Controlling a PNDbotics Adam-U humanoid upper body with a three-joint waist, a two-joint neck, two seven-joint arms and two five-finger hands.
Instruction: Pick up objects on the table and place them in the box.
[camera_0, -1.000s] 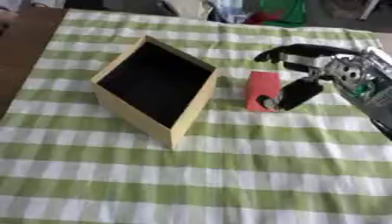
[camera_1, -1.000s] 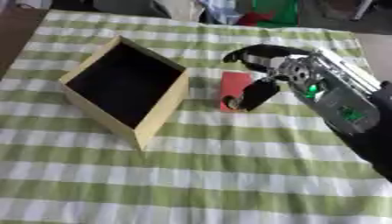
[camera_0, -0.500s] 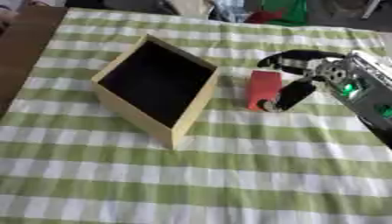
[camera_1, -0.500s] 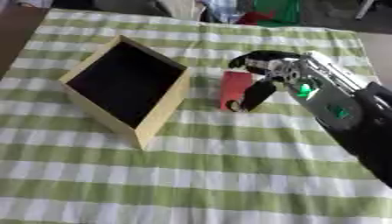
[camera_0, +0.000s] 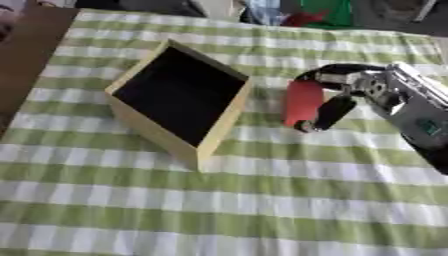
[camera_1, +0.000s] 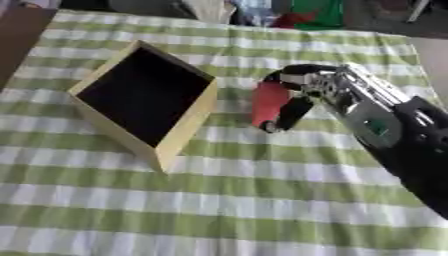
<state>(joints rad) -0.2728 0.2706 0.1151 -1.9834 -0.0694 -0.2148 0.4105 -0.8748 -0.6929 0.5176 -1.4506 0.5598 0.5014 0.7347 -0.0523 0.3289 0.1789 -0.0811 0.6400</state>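
Reaching in from the right edge, right hand (camera_1: 328, 92) of black and silver, arm running back toward the near right corner. Fingers (camera_1: 293, 111) curled round a red block (camera_1: 268, 102), one dark finger down across its right side, another arched over its far end. Block upright or slightly tilted, lower end close to the cloth; whether touching it or lifted just clear, cannot tell. Positioned right of the box (camera_0: 220, 123), near it but apart, with a strip of cloth between.

Box of pale wood, open at the top, dark inside, set askew with one corner toward the near side and another toward the far side. Nothing made out within the dark interior. Standing left of centre on the desk (camera_0: 262, 210), covered by a green and white checked cloth spreading across nearly the whole view.

Bare brown surface (camera_0: 26, 65) showing past the cloth along the far left edge. Blurred green, red and pale shapes (camera_1: 306, 12) crowded beyond the far edge of the desk, too unclear to name.

Left hand showing in neither view.
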